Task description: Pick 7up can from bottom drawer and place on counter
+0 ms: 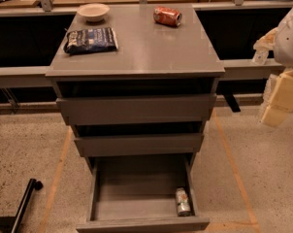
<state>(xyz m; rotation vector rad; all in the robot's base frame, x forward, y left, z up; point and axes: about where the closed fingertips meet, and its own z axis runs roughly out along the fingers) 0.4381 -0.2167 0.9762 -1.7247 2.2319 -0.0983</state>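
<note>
In the open bottom drawer [132, 198], against its right wall near the front, the 7up can [183, 201] seems to be lying on its side, long axis running front to back. The gripper [281, 98] is hanging off the counter's [146, 47] right side, well above and right of the can; it is fully open.
</note>
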